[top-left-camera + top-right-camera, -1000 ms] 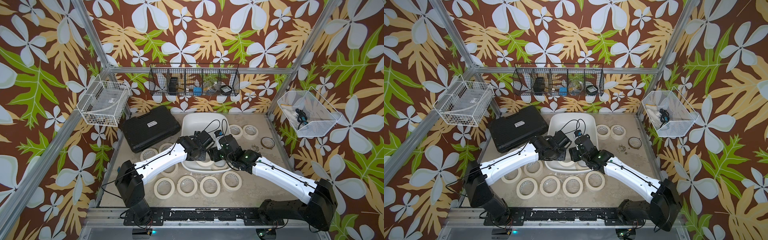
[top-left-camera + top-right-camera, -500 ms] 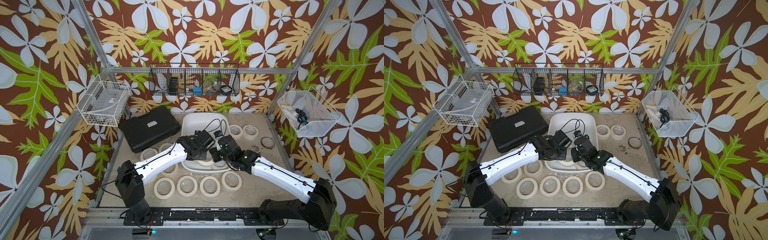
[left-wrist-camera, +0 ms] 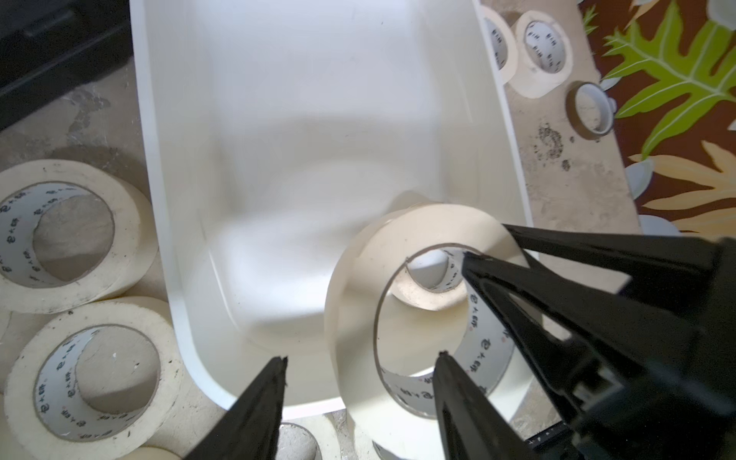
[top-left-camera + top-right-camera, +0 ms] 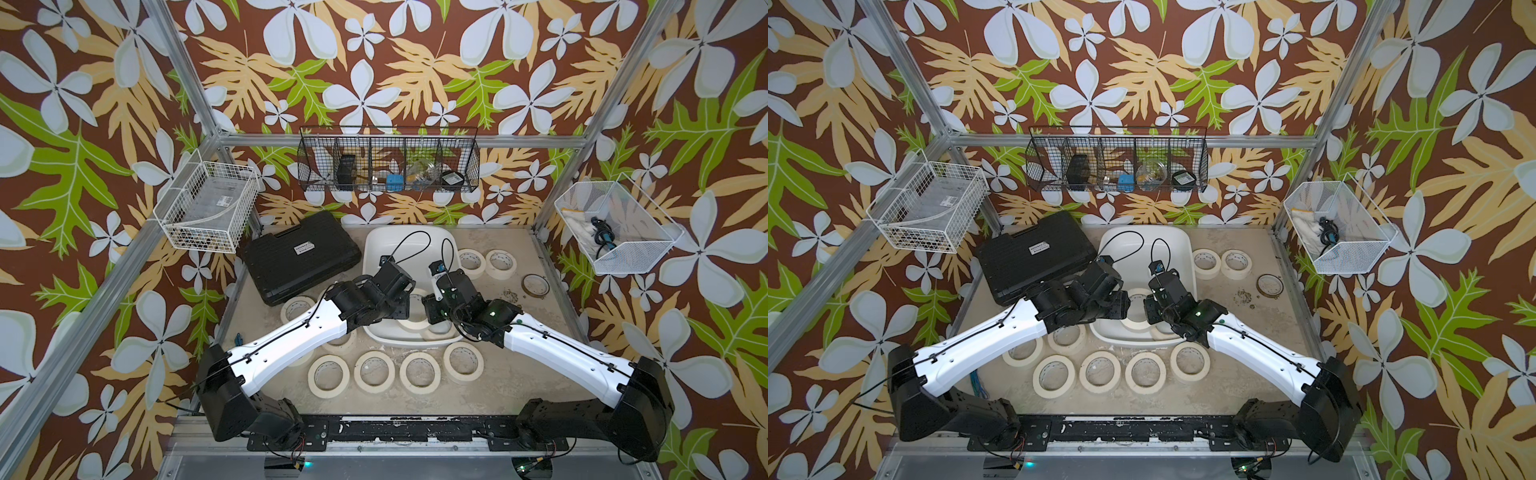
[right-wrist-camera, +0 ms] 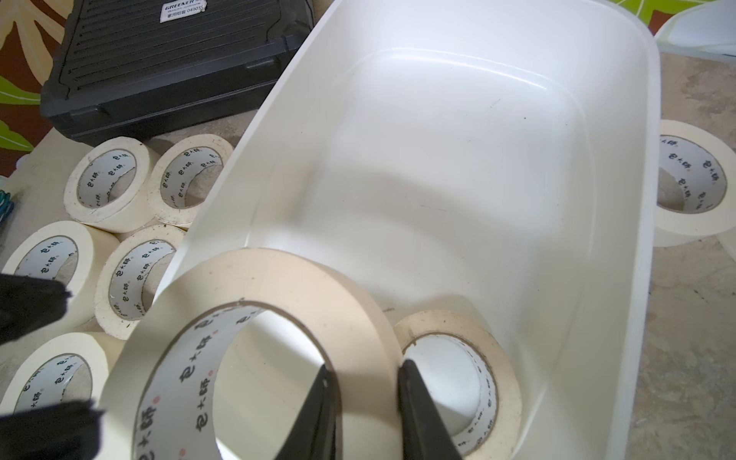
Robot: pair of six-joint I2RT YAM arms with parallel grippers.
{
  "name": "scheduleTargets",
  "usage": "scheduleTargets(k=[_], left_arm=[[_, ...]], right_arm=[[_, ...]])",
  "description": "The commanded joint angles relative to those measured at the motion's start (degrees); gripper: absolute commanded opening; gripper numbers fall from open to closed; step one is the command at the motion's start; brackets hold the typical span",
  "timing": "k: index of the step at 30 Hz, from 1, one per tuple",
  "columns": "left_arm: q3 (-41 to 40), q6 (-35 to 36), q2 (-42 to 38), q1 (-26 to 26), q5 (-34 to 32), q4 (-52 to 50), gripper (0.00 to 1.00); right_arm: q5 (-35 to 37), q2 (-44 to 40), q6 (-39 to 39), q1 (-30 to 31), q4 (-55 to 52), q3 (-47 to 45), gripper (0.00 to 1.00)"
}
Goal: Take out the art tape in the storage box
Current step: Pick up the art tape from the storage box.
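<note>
Here the right gripper [image 5: 364, 370] pinches the wall of a cream, white-cored art tape roll [image 5: 278, 286], tilted over the near end of the storage box [image 5: 438, 139]. The left gripper [image 3: 360, 356] is clear of that roll, jaws apart. A second roll [image 5: 498, 358] lies flat inside.

Right gripper [image 5: 365, 370] fingers clamping art tape [image 5: 278, 278], at storage box [image 5: 438, 179] corner

The left arm [image 4: 291, 338] and right arm [image 4: 552, 345] stretched inward, wrists nearly meeting; left jaws stood apart, right jaws pinched close.
</note>
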Motion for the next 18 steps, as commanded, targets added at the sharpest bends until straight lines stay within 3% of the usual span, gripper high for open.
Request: scheduleTargets(k=[1, 11, 18], left_arm=[[-1.5, 0.6, -2.9, 0.0, 0.9, 5.2, 0.67], [-3.2, 0.6, -7.3, 0.1, -2.5, 6.8, 0.72], [-3.1, 1.0, -6.2, 0.2, -2.0, 6.9, 0.72]], right_arm=[[1.2, -0.3, -1.5, -1.0, -0.1, 1.5, 0.11], [-0.9, -4.8, -5.6, -13.9, -4.2, 5.0, 0.11], [-6.0, -7.4, -5.5, -30.3, -3.7, 3.7, 0.11]])
